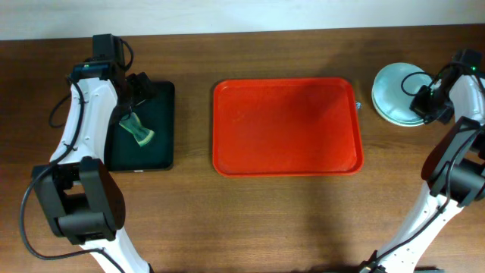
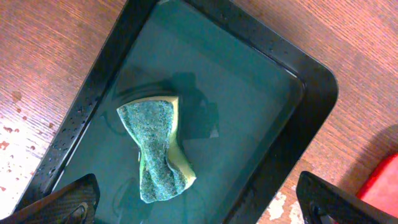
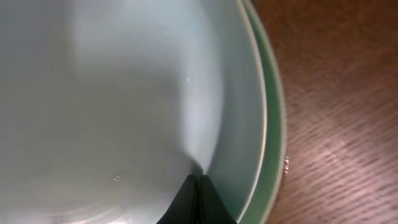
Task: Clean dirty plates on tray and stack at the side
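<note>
— Where are the pale-aqua round plates?
— Stacked on the brown wooden table, just off the far right corner of the red rectangular plastic tray, not touching it.
— And the right gripper?
— Over the stack's right side, fingertips drawn together against the top plate. I cannot tell whether it pinches the plate.
— The left gripper?
— Spread wide above the green and yellow sponge, which lies in the black rectangular tray.

Red tray, pale-aqua plates
</note>
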`<state>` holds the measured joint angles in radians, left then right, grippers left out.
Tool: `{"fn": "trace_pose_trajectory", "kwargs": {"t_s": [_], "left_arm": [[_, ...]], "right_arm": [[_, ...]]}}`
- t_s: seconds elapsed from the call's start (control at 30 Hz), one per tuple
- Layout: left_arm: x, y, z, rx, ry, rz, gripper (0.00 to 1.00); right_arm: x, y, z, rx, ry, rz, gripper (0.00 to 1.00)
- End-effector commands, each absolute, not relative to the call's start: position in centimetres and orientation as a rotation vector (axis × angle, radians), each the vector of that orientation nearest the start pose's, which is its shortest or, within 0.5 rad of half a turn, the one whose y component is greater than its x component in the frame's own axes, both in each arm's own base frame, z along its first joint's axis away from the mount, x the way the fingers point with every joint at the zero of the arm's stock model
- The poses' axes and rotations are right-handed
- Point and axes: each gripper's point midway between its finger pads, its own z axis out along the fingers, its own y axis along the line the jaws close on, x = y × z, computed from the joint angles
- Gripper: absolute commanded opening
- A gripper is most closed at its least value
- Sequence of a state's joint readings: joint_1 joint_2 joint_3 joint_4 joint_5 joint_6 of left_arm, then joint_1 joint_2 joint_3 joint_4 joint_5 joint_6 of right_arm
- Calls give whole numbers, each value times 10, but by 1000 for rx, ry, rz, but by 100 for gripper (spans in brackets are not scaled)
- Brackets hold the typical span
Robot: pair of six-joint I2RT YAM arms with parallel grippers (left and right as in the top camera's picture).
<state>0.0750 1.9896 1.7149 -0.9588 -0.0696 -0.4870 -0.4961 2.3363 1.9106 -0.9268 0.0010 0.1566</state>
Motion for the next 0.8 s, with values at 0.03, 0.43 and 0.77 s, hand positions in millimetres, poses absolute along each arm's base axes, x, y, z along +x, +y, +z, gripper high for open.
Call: {"fn": "trace_pose_trajectory", "kwargs": {"t_s": [0.03,0.43,0.77], "left_arm": [[461,46,121,-774,2670,-9,99],[461,46,121,-774,2670,-9,99],[461,46,121,-774,2670,-9,99]], "right_arm": [[447,-251,101,908,2615,-143,4],[351,-137,249,646,2626,-67,98],[242,19,235,63,2518,102,98]]}}
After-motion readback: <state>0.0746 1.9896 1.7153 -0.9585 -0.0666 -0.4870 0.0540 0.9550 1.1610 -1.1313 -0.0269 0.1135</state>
